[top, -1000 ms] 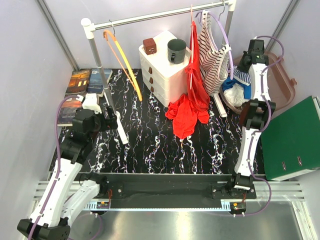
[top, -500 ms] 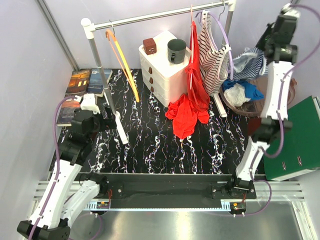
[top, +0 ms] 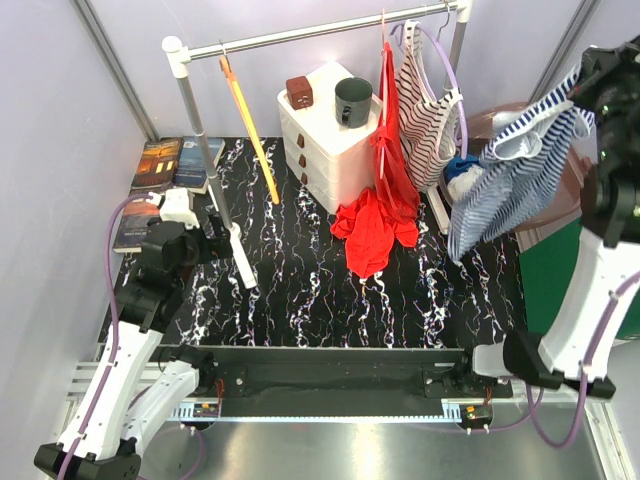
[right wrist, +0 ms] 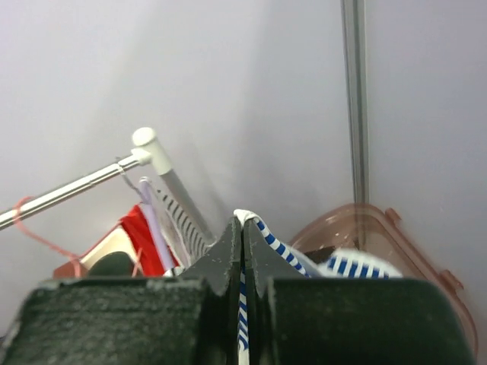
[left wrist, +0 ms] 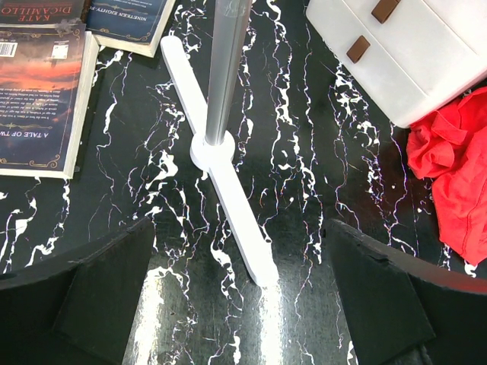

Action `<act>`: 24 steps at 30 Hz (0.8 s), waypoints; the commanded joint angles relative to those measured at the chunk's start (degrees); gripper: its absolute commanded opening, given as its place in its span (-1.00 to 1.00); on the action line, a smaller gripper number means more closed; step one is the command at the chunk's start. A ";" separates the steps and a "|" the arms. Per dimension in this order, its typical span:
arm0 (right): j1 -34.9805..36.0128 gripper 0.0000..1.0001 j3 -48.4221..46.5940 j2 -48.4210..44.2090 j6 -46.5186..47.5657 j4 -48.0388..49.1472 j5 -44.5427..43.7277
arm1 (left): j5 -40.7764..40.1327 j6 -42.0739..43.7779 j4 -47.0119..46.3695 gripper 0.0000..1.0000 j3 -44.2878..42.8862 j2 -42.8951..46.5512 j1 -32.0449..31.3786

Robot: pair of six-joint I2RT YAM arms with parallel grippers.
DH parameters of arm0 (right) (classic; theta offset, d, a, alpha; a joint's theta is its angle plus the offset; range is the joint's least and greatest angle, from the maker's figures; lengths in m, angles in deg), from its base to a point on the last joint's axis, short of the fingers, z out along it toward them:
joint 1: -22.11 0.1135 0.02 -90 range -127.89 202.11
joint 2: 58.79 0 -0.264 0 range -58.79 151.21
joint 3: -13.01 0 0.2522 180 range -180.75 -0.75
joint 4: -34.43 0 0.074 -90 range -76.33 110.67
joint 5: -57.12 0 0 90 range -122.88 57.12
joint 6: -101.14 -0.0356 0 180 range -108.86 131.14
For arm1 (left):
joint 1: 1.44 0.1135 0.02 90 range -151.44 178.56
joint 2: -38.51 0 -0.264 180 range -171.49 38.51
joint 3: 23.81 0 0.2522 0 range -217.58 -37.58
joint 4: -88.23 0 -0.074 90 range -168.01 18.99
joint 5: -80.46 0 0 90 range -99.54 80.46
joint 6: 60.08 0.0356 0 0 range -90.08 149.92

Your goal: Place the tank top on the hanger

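Note:
My right gripper (top: 588,82) is raised high at the right and is shut on the navy-and-white striped tank top (top: 505,175), which hangs down from it over the bin and the table's right part. In the right wrist view the jaws (right wrist: 243,228) pinch a strap of the tank top (right wrist: 275,242). The orange hanger (top: 248,130) hangs by its hook from the rail (top: 300,36) at the back left. My left gripper (left wrist: 243,304) is open and empty, well above the table near the rack's white foot (left wrist: 221,198), far from the hanger.
A white drawer unit (top: 330,140) with a dark cup and brown box stands mid-back. A red garment (top: 385,190) and a dark-red striped top on a purple hanger (top: 428,100) hang from the rail. Pink bin (top: 500,125) with clothes at right, green binder (top: 580,290), books (top: 160,180) at left.
My right arm has risen and swung out toward the right, lifting the tank top out of the bin until it hangs free. The left arm has barely moved.

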 commanded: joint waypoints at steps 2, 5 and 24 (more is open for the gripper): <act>0.00 -1.00 -0.63 -6.52 -2.45 5.07 9.96 | -0.56 -0.41 -2.87 0.98 0.57 0.66 0.28; -0.08 -1.00 -4.23 -6.80 -7.18 5.25 21.98 | -1.00 -0.33 -2.87 0.98 0.65 1.01 0.28; 0.35 -1.00 10.79 -7.68 -41.23 40.23 58.41 | 6.11 -1.29 -7.52 0.98 -0.13 3.13 0.28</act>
